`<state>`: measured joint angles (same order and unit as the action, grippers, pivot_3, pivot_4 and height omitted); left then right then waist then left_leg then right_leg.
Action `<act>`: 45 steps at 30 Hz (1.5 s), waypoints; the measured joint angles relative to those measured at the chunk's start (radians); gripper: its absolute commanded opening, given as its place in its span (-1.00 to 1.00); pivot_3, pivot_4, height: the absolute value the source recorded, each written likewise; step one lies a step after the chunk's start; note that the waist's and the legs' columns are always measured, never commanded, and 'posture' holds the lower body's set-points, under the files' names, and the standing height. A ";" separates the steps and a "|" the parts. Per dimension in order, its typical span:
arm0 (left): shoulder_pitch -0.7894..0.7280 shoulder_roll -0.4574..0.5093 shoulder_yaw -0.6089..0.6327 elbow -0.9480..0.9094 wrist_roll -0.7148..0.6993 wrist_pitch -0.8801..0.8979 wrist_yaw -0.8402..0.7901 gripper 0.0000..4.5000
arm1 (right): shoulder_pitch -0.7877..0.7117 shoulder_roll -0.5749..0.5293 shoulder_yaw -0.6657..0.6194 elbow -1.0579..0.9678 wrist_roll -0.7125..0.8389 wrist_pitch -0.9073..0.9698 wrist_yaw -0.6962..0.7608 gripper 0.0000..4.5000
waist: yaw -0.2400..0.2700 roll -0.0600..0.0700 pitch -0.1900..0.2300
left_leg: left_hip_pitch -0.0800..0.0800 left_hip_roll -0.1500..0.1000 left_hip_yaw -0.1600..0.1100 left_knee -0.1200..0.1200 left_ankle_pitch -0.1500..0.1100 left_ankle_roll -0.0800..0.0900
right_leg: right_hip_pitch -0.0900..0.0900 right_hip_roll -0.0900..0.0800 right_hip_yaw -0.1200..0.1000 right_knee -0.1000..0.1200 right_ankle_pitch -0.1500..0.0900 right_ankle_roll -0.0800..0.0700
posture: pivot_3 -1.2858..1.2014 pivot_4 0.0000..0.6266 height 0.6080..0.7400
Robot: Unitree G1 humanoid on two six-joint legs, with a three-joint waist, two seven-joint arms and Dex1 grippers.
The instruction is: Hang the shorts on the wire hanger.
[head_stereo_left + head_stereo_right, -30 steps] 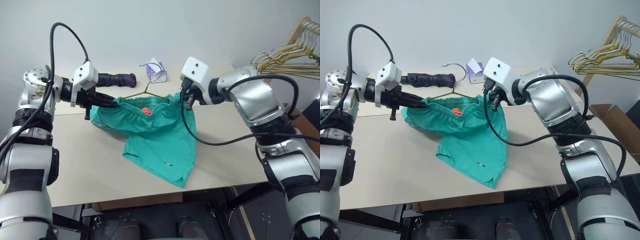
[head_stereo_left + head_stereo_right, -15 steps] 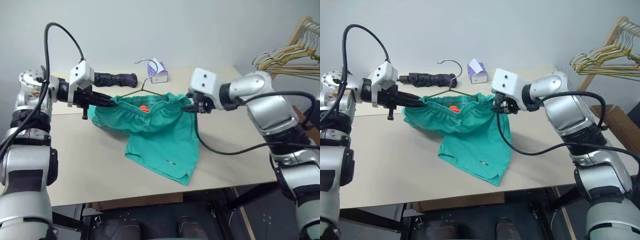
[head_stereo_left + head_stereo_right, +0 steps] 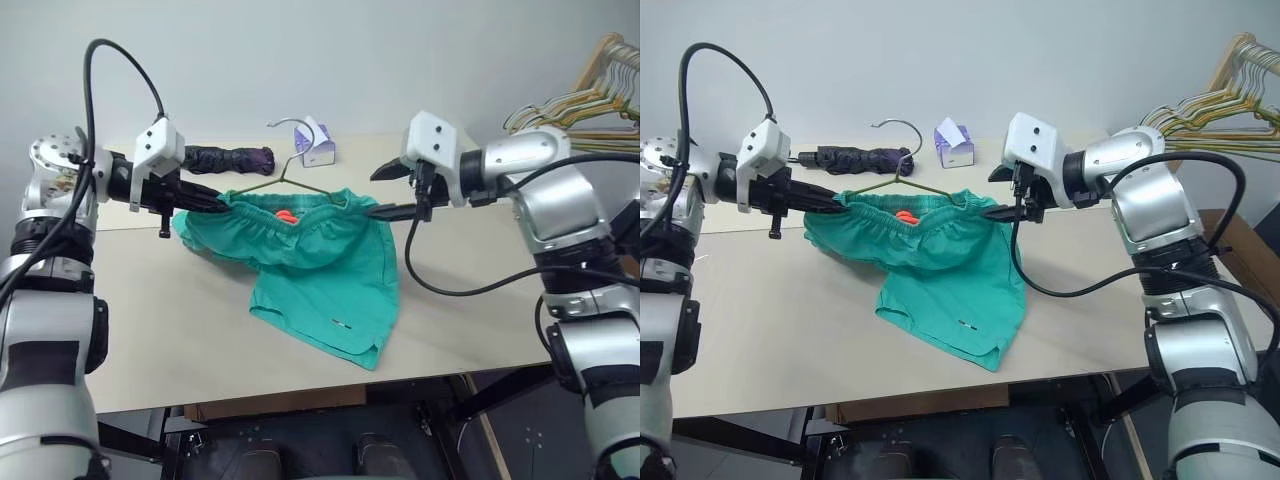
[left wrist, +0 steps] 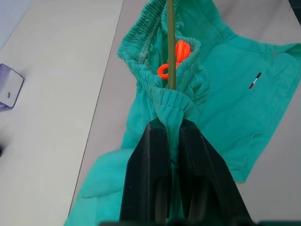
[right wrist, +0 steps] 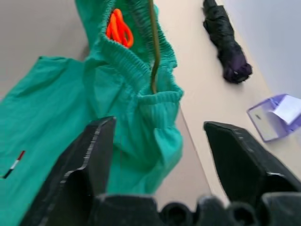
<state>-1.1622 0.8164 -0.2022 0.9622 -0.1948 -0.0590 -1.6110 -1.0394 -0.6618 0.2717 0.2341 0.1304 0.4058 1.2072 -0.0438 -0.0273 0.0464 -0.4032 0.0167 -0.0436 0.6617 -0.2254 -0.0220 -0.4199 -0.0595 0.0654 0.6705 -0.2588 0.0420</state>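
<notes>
Hanging by their waistband on the wire hanger (image 3: 300,187) above the table (image 3: 150,300), the shorts (image 3: 320,270) look nearly done: left claw (image 4: 171,123) pinches cloth and wire, right claw (image 5: 157,136) spread.

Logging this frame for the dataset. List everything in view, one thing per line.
shorts: one, teal-green, waistband stretched along the hanger, legs draping onto the table
hanger: one, olive-grey wire, inside the waistband, hook pointing up
umbrella: one, dark purple, folded, lying at the table's far side
tissue pack: one, pale purple, right of the umbrella
hangers: a bunch, yellow, green and white, on a wooden rack at far right
table: one, beige
left gripper: black fingers shut on the waistband's left end
right gripper: black fingers open, at the waistband's right end
</notes>
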 measured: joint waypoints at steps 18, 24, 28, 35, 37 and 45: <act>0.010 0.043 -0.077 -0.068 -0.107 0.022 0.000 -0.99 | -0.084 0.169 -0.007 0.326 0.009 0.046 0.077 -0.36 | -0.002 0.000 0.000 | 0.000 0.000 0.000 0.000 0.000 0.000 | -0.001 0.000 0.000 0.002 0.000 0.000 | 0.08 -1.00 1.00; 0.019 0.060 -0.093 -0.073 -0.121 0.024 0.003 -0.99 | -0.083 0.179 -0.006 0.322 0.007 0.047 0.079 -0.95 | -0.004 0.000 0.000 | 0.000 0.000 0.000 0.000 0.000 0.000 | -0.001 0.000 0.000 0.002 0.000 0.000 | 0.08 -1.00 1.00; 0.019 0.059 -0.095 -0.067 -0.121 0.034 0.005 -0.59 | -0.073 0.179 -0.007 0.302 0.006 0.051 0.078 -0.95 | -0.003 0.000 0.000 | 0.000 0.000 0.000 0.000 0.000 0.000 | -0.001 0.000 0.000 0.002 0.000 0.000 | 0.07 -1.00 1.00; 0.010 0.027 -0.074 0.008 -0.107 -0.005 0.002 0.39 | 0.005 0.162 -0.020 0.192 0.013 0.126 0.040 -0.96 | -0.004 0.000 0.000 | -0.001 0.000 0.000 0.000 0.000 0.000 | -0.001 0.000 0.000 0.002 0.000 0.000 | 0.04 -1.00 1.00; -0.016 0.029 -0.043 0.045 -0.101 -0.013 0.001 0.66 | 0.040 0.141 -0.044 0.147 0.015 0.161 0.012 -0.96 | -0.005 0.000 0.000 | -0.001 0.000 -0.001 0.001 0.000 0.000 | -0.001 0.000 0.000 0.002 0.000 0.000 | 0.03 -1.00 1.00; -0.062 0.071 0.193 0.100 -0.121 0.030 0.077 1.00 | 0.252 0.006 -0.194 -0.153 0.028 0.438 -0.230 -0.96 | -0.008 0.001 0.000 | 0.000 0.000 0.000 0.001 0.000 0.000 | -0.001 0.000 0.000 0.003 0.000 0.000 | 0.00 -1.00 1.00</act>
<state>-1.2239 0.8869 -0.0090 1.0618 -0.3154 -0.0292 -1.5345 -0.7876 -0.6561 0.0779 0.0808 0.1588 0.8437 0.9774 -0.0518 -0.0266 0.0460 -0.4033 0.0166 -0.0439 0.6627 -0.2253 -0.0221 -0.4205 -0.0599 0.0654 0.6734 -0.2589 0.0423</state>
